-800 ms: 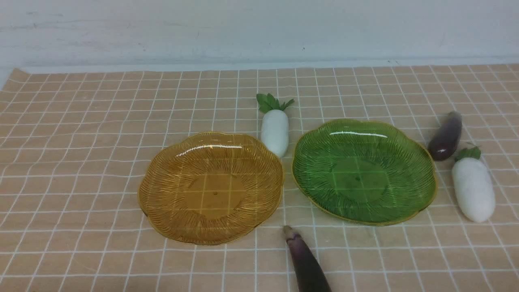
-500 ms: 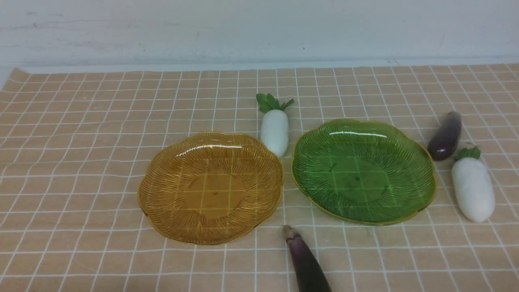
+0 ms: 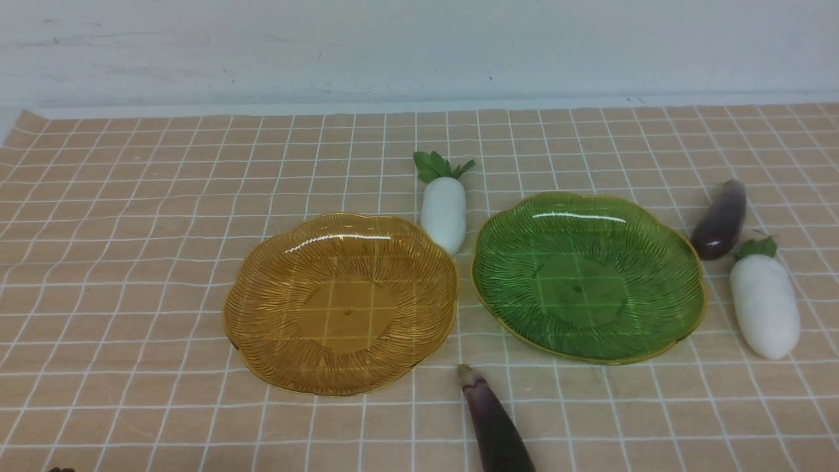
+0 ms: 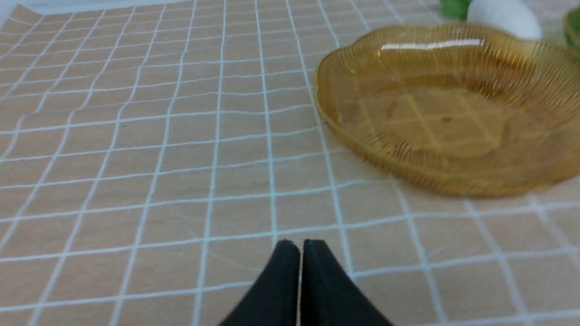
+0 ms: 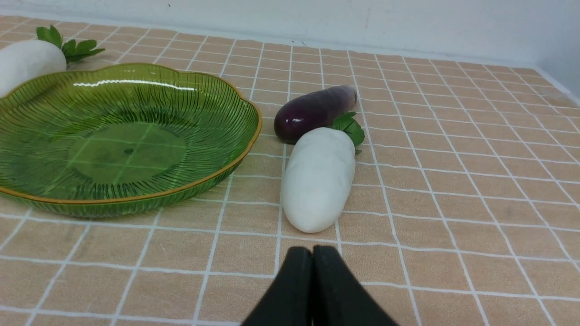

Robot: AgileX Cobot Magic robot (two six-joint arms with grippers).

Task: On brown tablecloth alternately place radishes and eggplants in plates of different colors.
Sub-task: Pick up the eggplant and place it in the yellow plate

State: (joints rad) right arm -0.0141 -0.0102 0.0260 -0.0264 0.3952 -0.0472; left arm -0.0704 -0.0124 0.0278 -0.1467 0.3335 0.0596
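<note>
On the brown tablecloth (image 3: 131,262) an amber plate (image 3: 341,303) and a green plate (image 3: 588,276) sit side by side, both empty. One radish (image 3: 444,208) lies behind the gap between them. A second radish (image 3: 764,304) lies right of the green plate, with an eggplant (image 3: 721,219) just behind it. Another eggplant (image 3: 495,426) lies at the front edge between the plates. My left gripper (image 4: 301,246) is shut and empty over bare cloth near the amber plate (image 4: 453,108). My right gripper (image 5: 311,252) is shut and empty, just short of the radish (image 5: 319,179) and the eggplant (image 5: 312,113).
A pale wall runs along the back of the table. The cloth's far left corner (image 3: 29,121) is slightly lifted. A dark speck of the left arm (image 3: 60,469) shows at the front view's bottom left. The green plate (image 5: 118,136) lies beside the right gripper's radish.
Nothing on the table has moved. A small dark part of the left arm has come into the front view's bottom left corner.
</note>
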